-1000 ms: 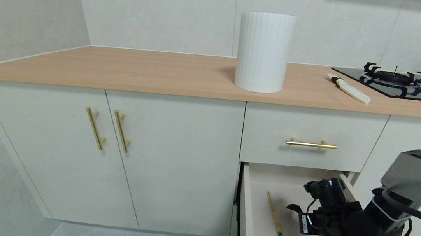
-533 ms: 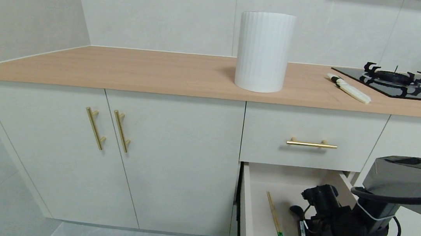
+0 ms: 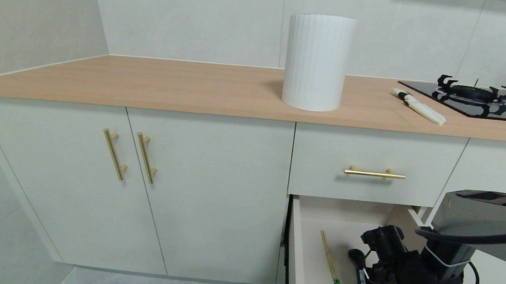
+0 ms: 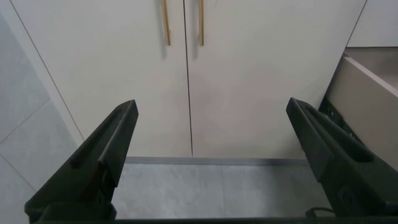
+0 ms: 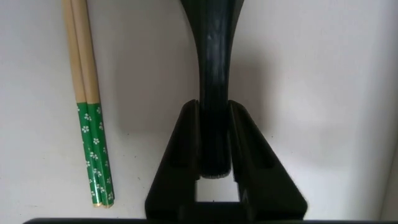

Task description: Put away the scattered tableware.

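My right gripper (image 3: 371, 277) is low inside the open drawer (image 3: 299, 260), shut on the handle of a black spoon (image 3: 355, 255). The right wrist view shows the fingers (image 5: 186, 134) clamped on both sides of the black spoon's handle (image 5: 214, 74), just over the drawer floor. A pair of wooden chopsticks with green flowered ends (image 3: 333, 277) lies on the drawer floor beside the spoon, apart from it (image 5: 87, 106). A white-handled utensil (image 3: 419, 106) lies on the counter near the stove. My left gripper (image 4: 211, 165) hangs open with nothing in it, low in front of the cabinet doors.
A tall white ribbed canister (image 3: 318, 62) stands on the wooden counter (image 3: 169, 84). A black gas stove (image 3: 487, 101) is at the right. A closed drawer with a gold handle (image 3: 374, 173) sits above the open one. Double doors with gold handles (image 3: 129, 155) are at the left.
My right gripper has sunk lower into the drawer with the black spoon and shifted slightly toward the chopsticks. The chopsticks have stayed put.
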Motion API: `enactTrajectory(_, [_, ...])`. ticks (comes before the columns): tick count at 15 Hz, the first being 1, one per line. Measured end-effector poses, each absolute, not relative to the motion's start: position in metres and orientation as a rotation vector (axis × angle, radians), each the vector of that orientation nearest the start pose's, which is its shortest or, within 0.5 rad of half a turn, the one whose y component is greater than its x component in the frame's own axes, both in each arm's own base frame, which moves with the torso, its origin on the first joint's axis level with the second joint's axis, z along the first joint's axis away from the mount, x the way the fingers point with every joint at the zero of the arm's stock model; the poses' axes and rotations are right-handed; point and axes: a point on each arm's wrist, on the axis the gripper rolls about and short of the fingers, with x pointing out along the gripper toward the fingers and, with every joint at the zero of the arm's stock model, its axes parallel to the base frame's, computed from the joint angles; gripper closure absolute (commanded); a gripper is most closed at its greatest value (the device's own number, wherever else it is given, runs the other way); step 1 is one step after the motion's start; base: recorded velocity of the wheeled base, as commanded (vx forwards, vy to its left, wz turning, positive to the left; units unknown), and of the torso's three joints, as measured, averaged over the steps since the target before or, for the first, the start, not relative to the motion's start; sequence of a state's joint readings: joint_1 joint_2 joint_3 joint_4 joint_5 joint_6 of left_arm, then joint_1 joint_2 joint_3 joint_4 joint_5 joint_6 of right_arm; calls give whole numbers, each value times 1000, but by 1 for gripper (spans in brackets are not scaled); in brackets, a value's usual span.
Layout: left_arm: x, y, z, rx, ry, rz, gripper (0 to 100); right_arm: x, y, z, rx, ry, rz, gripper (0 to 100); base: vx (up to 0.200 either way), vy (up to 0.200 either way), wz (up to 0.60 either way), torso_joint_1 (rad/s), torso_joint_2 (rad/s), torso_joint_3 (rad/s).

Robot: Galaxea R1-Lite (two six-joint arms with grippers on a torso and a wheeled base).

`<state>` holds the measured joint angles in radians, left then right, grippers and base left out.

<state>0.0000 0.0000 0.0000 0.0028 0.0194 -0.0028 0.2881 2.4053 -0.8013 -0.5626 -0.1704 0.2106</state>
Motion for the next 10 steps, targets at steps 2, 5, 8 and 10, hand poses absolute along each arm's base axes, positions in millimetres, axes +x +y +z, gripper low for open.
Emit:
enactTrajectory(2, [-23, 0, 75, -3, 3, 19, 0, 330, 94, -64, -45, 1019, -1, 0, 0, 0, 0, 0, 0, 0])
enactTrajectory(5, [-23, 0, 75, -3, 3, 20, 0, 330, 94, -64, -45, 1020, -1, 0, 0, 0, 0, 0, 0, 0])
enactTrajectory(8, [-23, 0, 75, -3, 3, 19, 0, 329, 93, -66, -46, 1027, -4, 0, 0, 0, 0, 0, 0, 0])
enactTrajectory(10, [-23, 0, 75, -3, 3, 20, 0, 326, 93, -63, -44, 1026, -9, 0, 0, 0, 0, 0, 0, 0])
